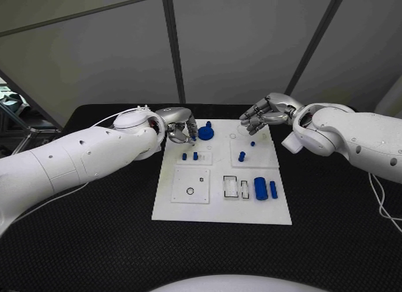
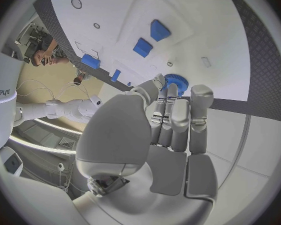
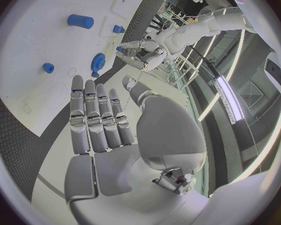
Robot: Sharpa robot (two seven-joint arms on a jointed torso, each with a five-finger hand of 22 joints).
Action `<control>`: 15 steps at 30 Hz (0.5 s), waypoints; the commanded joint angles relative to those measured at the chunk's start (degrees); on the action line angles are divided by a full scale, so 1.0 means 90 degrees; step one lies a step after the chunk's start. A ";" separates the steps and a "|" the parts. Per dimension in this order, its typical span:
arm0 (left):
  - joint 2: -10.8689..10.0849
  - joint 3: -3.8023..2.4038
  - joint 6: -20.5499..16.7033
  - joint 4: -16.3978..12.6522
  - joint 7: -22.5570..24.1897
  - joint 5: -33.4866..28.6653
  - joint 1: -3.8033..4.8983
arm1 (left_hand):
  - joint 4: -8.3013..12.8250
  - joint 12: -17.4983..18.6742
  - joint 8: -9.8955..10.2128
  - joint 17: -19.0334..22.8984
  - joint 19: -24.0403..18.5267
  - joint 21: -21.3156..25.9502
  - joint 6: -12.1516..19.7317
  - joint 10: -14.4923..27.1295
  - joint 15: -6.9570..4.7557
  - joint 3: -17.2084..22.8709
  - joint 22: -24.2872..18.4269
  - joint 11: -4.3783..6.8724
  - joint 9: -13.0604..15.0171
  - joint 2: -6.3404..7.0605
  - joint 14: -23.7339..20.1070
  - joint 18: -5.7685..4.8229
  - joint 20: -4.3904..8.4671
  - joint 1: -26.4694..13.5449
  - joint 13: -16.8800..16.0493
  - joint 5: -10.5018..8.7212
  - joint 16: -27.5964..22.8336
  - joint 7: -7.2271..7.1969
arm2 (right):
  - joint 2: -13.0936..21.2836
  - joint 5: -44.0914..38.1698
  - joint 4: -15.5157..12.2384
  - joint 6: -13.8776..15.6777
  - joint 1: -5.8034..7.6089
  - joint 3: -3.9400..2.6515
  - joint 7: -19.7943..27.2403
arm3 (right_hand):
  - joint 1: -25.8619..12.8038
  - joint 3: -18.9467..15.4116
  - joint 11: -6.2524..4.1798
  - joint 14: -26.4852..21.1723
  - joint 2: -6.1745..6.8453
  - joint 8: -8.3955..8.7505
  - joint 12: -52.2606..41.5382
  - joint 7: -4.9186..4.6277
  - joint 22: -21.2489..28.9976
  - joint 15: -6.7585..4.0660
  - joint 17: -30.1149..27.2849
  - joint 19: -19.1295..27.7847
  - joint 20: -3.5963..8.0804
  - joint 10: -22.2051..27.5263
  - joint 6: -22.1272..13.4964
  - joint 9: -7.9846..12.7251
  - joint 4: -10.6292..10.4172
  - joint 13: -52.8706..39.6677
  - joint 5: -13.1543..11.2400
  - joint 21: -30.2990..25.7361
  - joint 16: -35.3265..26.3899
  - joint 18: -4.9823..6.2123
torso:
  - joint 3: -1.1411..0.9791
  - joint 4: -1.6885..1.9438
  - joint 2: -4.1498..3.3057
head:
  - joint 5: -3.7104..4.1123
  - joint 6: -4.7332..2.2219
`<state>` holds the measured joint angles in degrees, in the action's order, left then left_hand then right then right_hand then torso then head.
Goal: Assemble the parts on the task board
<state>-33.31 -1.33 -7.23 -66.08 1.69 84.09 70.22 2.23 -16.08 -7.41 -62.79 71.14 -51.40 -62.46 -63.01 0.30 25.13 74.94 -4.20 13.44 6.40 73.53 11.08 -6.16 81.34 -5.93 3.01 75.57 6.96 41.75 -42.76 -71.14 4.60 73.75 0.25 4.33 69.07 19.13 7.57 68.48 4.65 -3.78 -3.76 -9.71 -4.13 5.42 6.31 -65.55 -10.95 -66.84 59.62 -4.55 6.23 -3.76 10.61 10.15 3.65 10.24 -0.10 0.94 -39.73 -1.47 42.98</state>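
the white task board (image 1: 220, 210) lies on the black worktop (image 1: 95, 243). at its near end, a large blue cylinder (image 1: 261, 188) and a thin blue peg (image 1: 273, 190) lie beside rectangular slots. further back, a short blue peg (image 1: 241, 156) stands near the middle, and two small blue pegs (image 1: 190, 156) stand to its left. at the far end, a blue gear (image 1: 206, 131) stands just beside the left robot hand (image 1: 177, 129), fingers curled, holding a small blue peg. the right robot hand (image 1: 267, 114) hovers above the far right corner, fingers extended and apart, empty.
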 commanded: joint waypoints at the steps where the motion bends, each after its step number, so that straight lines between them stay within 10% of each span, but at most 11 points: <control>1: -0.0030 -0.0009 0.0104 0.0006 -0.0112 -0.0125 -0.0012 | -0.0006 0.0033 0.0027 0.0001 0.0027 -0.0033 -0.0044 -0.0031 0.0002 -0.0034 0.0105 0.0006 0.0002 0.0009 0.0025 -0.0403 -0.0015 -0.0049 0.0010 -0.0017 0.0030 0.0008 | -0.0001 0.0000 -0.0015 0.0016 0.0013 -0.0003 0.0055 | -0.0008 -0.0011 -0.0027 0.0000 -0.0018 -0.0008 0.0011 -0.0022 0.0007 -0.0025 -0.0006 -0.0062 -0.0001 -0.0003 0.0041 -0.0007 0.0034 -0.0001 0.0024 -0.0033 -0.0005 0.0024 | 0.0001 -0.0003 -0.0001 | -0.0008 0.0007; 15: -0.0018 -0.0010 0.0170 0.0082 -0.0142 -0.0138 -0.0063 | -0.0005 0.0041 0.0032 0.0004 0.0027 -0.0037 -0.0046 -0.0039 0.0005 -0.0040 0.0110 0.0004 0.0000 0.0017 0.0026 -0.0403 -0.0018 -0.0055 0.0011 -0.0018 0.0032 0.0012 | -0.0009 0.0000 -0.0007 0.0011 0.0013 -0.0003 0.0060 | -0.0008 -0.0011 -0.0027 0.0000 -0.0018 -0.0008 0.0011 -0.0022 0.0007 -0.0025 -0.0006 -0.0062 -0.0001 -0.0003 0.0041 -0.0007 0.0034 -0.0001 0.0024 -0.0033 -0.0005 0.0024 | -0.0002 -0.0011 -0.0003 | -0.0037 0.0012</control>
<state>-33.58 -1.37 -6.37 -65.39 0.76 83.30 69.60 2.23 -16.08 -7.35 -62.80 71.14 -51.40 -62.45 -63.00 0.30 25.13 74.93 -4.21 13.37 6.41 73.53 11.08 -6.16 81.35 -5.89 3.01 75.57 6.95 41.70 -42.76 -71.10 4.60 73.75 0.26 4.32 69.07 19.13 7.57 68.48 4.65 -3.78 -3.76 -9.71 -4.13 5.42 6.31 -65.55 -10.95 -66.84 59.62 -4.55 6.22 -3.76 10.61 10.15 3.65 10.24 -0.10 0.85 -39.74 -1.80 43.07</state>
